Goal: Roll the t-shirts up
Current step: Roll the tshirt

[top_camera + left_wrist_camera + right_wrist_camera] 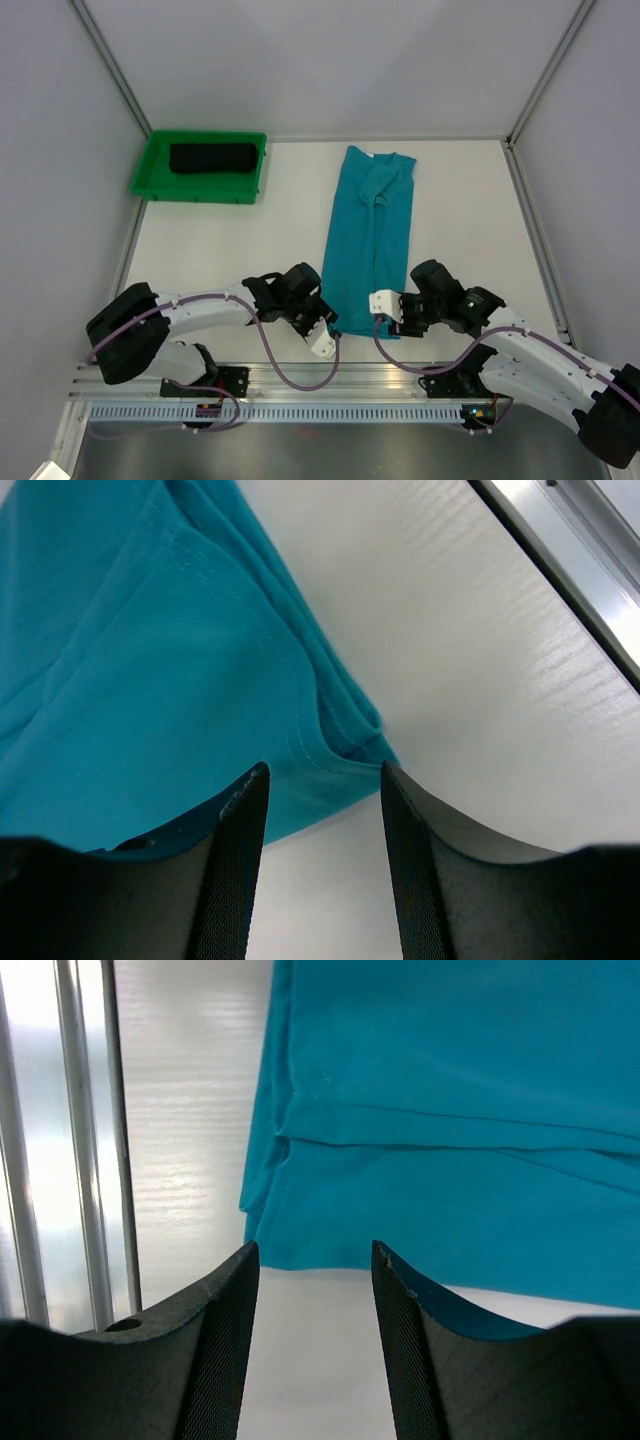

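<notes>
A teal-blue t-shirt (368, 235) lies folded into a long narrow strip on the white table, neck end far, hem end near. My left gripper (325, 337) is open and empty at the hem's near-left corner. In the left wrist view the hem corner (330, 760) lies just ahead of the open gripper (322, 780). My right gripper (384, 314) is open and empty at the hem's near-right corner. In the right wrist view the hem edge (420, 1220) lies just ahead of the open gripper (315, 1255). Both sets of fingers are low over the table.
A green plastic tray (150, 170) stands at the far left with a dark rolled cloth (212, 158) in it. A metal rail (300, 375) runs along the near table edge, close behind both grippers. Grey walls enclose the table.
</notes>
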Motion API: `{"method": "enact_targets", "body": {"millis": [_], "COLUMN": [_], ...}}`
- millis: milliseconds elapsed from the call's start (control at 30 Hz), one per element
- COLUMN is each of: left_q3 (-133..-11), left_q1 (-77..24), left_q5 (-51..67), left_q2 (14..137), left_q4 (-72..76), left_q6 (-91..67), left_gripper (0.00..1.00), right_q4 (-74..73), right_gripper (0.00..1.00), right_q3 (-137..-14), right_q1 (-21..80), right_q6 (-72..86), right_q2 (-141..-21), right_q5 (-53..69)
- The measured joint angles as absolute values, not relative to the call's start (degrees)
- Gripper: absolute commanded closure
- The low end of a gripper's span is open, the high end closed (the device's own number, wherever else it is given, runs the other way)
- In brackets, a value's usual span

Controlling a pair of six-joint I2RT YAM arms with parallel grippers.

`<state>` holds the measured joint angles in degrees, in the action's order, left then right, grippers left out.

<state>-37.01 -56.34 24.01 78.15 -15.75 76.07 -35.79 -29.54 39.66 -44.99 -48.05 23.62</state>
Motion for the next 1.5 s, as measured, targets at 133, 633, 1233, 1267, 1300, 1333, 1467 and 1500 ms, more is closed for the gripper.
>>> {"method": "enact_targets", "body": {"millis": [133, 633, 1233, 1267, 1300, 1333, 1467, 1500], "left_q3": [-36.05, -37.39, -39.18, -39.07, -39.0, -38.98, -39.05, -39.22], "left_q1": [-56.34, -56.34, -56.29, -56.31, -56.31, -56.31, -56.31, -56.23], "left_q5": [23.97, 24.82, 25.65, 25.63, 25.61, 25.58, 25.58, 25.65], "left_q2": [80.12, 81.28, 84.97, 84.9, 84.88, 84.88, 84.62, 84.58], "left_q4": [-16.1, -20.95, -18.61, -18.59, -18.63, -18.7, -19.22, -19.75], "left_q6": [78.06, 86.3, 83.18, 83.07, 82.72, 82.3, 79.81, 78.56], "left_gripper": [0.46, 0.49, 0.83, 0.92, 0.95, 0.98, 0.98, 0.98], "right_q4": [-36.23, -33.61, -30.74, -30.72, -30.76, -30.83, -31.75, -32.05], "right_gripper": [0.47, 0.53, 0.89, 0.95, 0.97, 1.0, 1.0, 1.0], "right_q3": [-28.34, -26.15, -25.41, -25.41, -25.41, -25.41, -25.87, -26.13], "right_q1": [41.69, 50.43, 50.43, 50.43, 50.43, 50.43, 50.43, 50.43], "right_q6": [-47.92, -49.47, -46.5, -46.33, -46.3, -46.17, -46.02, -45.8], "right_q2": [-51.27, -59.75, -59.57, -59.57, -59.57, -59.57, -59.57, -59.57], "right_q5": [23.42, 17.12, 14.52, 14.5, 14.5, 14.5, 14.7, 14.72]}}
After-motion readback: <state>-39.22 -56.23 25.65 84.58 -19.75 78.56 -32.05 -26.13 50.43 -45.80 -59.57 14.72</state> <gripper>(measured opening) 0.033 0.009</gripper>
